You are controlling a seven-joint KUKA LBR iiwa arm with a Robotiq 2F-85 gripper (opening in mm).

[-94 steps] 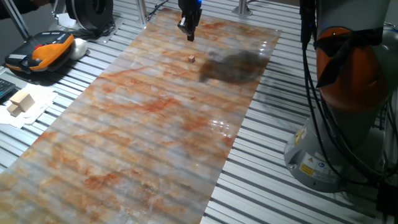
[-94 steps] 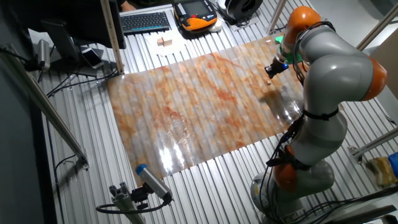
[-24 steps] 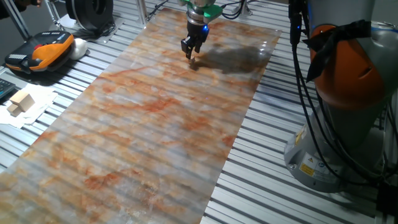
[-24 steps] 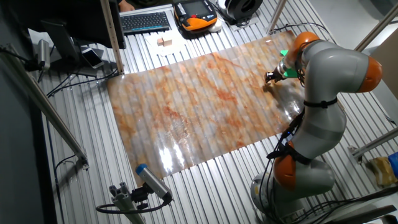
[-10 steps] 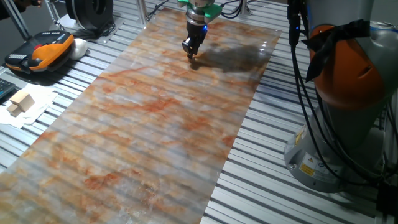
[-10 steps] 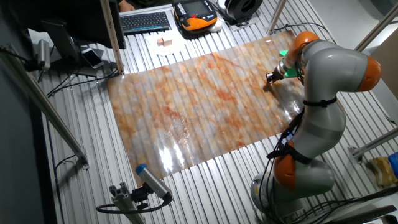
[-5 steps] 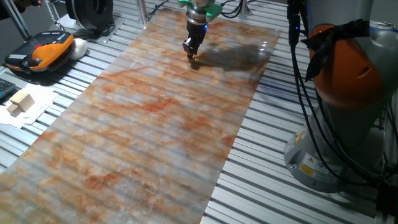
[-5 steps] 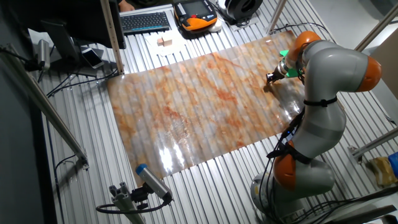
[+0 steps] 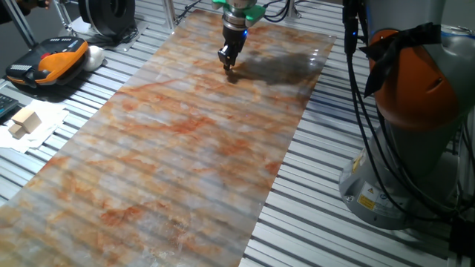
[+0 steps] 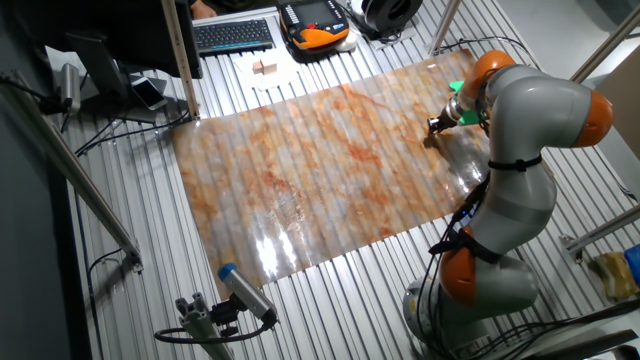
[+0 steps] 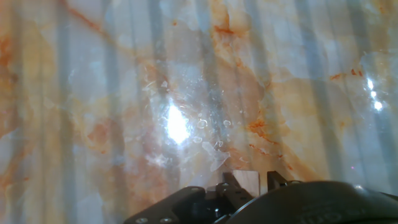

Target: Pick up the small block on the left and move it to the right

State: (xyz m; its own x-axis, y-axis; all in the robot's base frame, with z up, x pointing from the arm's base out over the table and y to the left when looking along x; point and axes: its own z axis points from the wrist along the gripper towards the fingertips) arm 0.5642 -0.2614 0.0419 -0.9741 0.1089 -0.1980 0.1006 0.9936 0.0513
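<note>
Wooden and tiny, the small block (image 11: 247, 181) looks light, stiff, easily nudged. The gripper (image 11: 249, 184) clamps its two opposite side faces.

- small block (image 11: 249, 182): hand view shows only its upper face between the fingers (image 11: 233, 184); lower part hidden by gripper (image 11: 254, 184) body
- in both fixed views the block is too small, hidden behind fingertips
- finger contact with block: can't tell
- arm (image 9: 412, 111) cut off by top and right edges in one fixed view
</note>
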